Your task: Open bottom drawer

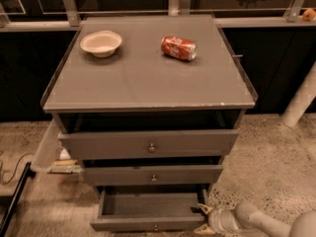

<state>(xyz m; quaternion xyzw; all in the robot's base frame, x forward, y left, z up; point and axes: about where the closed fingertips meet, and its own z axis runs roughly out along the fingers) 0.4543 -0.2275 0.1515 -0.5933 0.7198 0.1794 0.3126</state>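
Observation:
The bottom drawer [148,224] is the lowest grey front of three, with a small round knob [156,226]. It stands pulled out and shows a plain grey tray inside [148,204]. My gripper [204,218] is at the drawer's right front corner, low at the frame's bottom edge, coming in from the right. Its two yellowish fingertips [202,209] are spread apart beside the corner, holding nothing.
The mid drawer [153,175] and top drawer [148,143] are pulled out a little. A white bowl [100,43] and a lying red can [178,48] sit on the cabinet top [148,83]. Items and a cable lie on the floor at left [64,164].

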